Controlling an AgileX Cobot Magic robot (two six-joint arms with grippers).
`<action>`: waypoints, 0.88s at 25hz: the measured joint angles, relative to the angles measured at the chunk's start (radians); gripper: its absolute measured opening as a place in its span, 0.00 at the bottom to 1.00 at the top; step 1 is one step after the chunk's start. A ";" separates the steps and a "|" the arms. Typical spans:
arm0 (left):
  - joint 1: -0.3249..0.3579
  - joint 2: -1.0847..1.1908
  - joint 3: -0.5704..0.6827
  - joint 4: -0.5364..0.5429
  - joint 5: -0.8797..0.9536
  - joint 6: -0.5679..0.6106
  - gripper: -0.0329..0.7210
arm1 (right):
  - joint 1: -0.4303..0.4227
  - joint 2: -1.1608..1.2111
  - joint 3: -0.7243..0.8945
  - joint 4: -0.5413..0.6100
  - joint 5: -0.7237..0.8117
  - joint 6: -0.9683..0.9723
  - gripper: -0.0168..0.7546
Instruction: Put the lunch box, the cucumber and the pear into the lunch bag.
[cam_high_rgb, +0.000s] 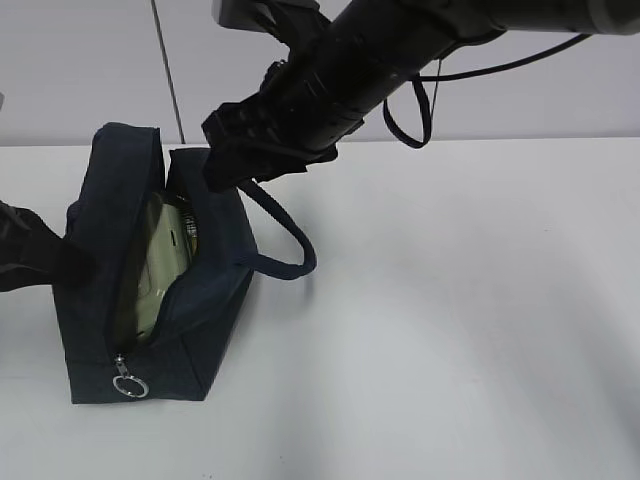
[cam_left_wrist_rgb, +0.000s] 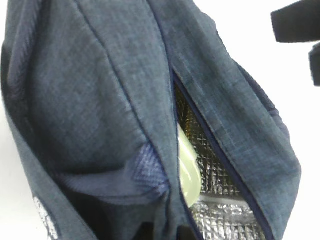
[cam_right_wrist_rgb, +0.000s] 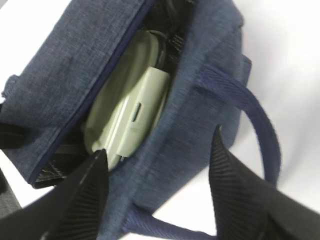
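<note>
The navy lunch bag (cam_high_rgb: 200, 300) stands open at the left of the white table. The lunch box (cam_high_rgb: 160, 260) with its sage-green lid lies inside it, also showing in the left wrist view (cam_left_wrist_rgb: 189, 170) and the right wrist view (cam_right_wrist_rgb: 130, 110). My right gripper (cam_right_wrist_rgb: 160, 175) is open and empty, its fingers (cam_right_wrist_rgb: 95, 190) straddling the bag's right wall just above the opening (cam_high_rgb: 235, 160). My left arm (cam_high_rgb: 25, 255) is at the bag's left wall, where bunched fabric (cam_left_wrist_rgb: 150, 170) hides its jaws. The cucumber and the pear are hidden or out of view.
The bag's loop handle (cam_high_rgb: 290, 250) hangs out to the right over the table. The zipper's metal ring pull (cam_high_rgb: 130, 385) hangs at the bag's near end. Silvery lining (cam_left_wrist_rgb: 220, 220) shows inside. A dark shape (cam_right_wrist_rgb: 167, 25) sits beyond the lunch box; I cannot tell what.
</note>
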 joint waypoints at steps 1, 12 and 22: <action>0.000 0.000 0.000 0.000 -0.001 0.000 0.12 | 0.000 -0.003 0.000 -0.021 0.003 0.005 0.66; 0.000 0.000 0.000 0.023 -0.010 0.000 0.40 | 0.000 -0.053 0.000 -0.136 0.011 0.010 0.65; 0.000 -0.182 0.001 0.076 -0.085 0.001 0.57 | 0.000 -0.193 0.218 -0.119 -0.145 -0.049 0.65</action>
